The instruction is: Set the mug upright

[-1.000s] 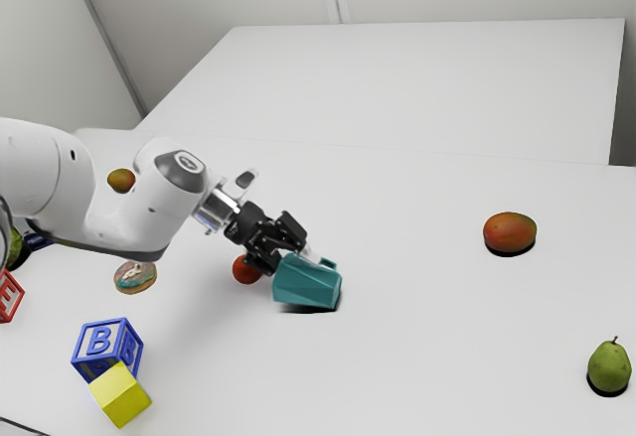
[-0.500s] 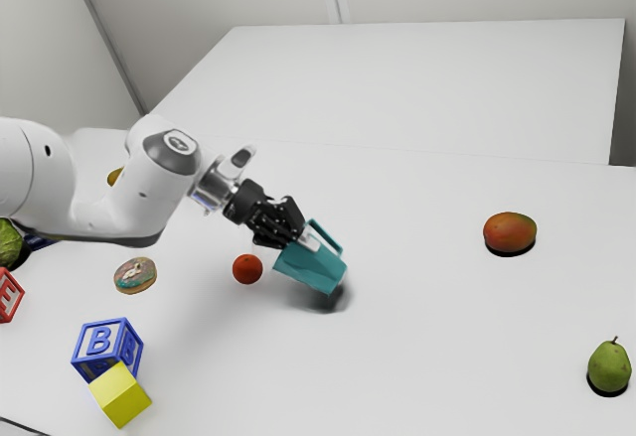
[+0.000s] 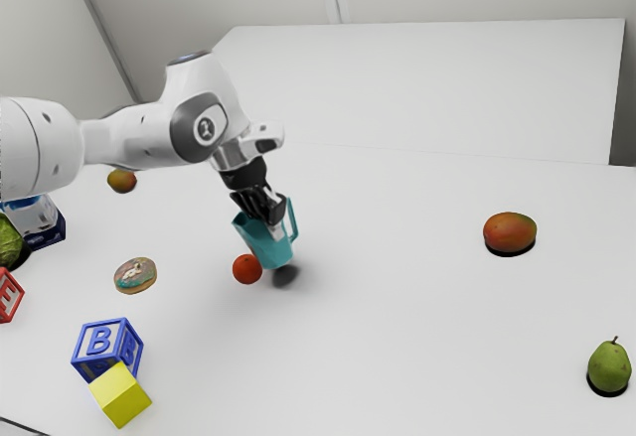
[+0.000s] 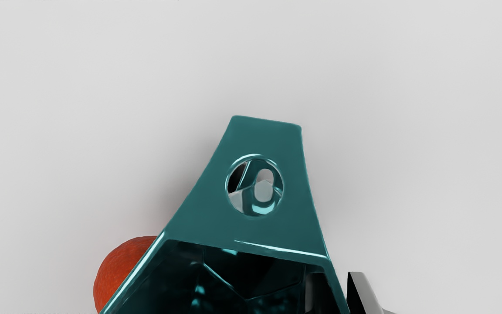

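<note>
In the exterior view my gripper (image 3: 275, 227) points down at the teal mug (image 3: 264, 247), its fingers pinching the mug's wall near the rim. The mug hangs just above the table, its shadow beneath, and leans with its mouth up toward the exterior view's left and its handle on the right. The wrist view has the gripper (image 4: 339, 293) with one finger inside the mug (image 4: 273, 231) and the other outside, the wall between them. Part of the mug's mouth is cut off there.
An orange-red fruit (image 3: 247, 269) (image 4: 118, 274) is right beside the mug. A donut (image 3: 135, 275), blue block (image 3: 94, 350) and yellow block (image 3: 120, 394) lie toward the exterior view's left; a mango (image 3: 510, 231) and pear (image 3: 609, 366) are at its right.
The mug has risen from lying on its side to a much less tilted pose, held off the table. My hand has swung to point more steeply down and carried it toward the exterior view's left.
</note>
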